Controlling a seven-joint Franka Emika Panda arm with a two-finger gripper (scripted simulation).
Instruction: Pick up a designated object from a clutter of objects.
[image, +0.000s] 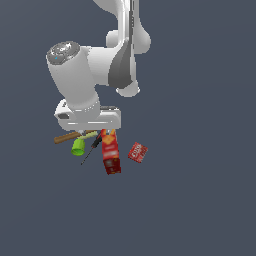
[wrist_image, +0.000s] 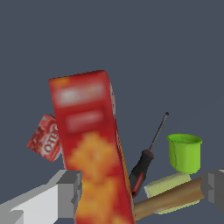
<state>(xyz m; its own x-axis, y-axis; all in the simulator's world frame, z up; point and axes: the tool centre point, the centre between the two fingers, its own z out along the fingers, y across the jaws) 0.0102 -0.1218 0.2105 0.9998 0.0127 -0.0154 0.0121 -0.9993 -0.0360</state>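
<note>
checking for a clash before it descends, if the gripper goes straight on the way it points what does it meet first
Probably the red cracker box: in the wrist view it lies between the open jaws of the gripper, with the wooden hammer handle also crossing there. Depth is unclear. The green cup sits off to one side.

Exterior view: high above and far back, facing down over the arm (image: 95, 75) onto the small pile.
Wrist view: low, close, facing across the pile.
Shared: cracker box (image: 111, 152) (wrist_image: 94, 153), green cup (image: 78, 146) (wrist_image: 185, 153), hammer (image: 70, 137) (wrist_image: 168, 199).
</note>
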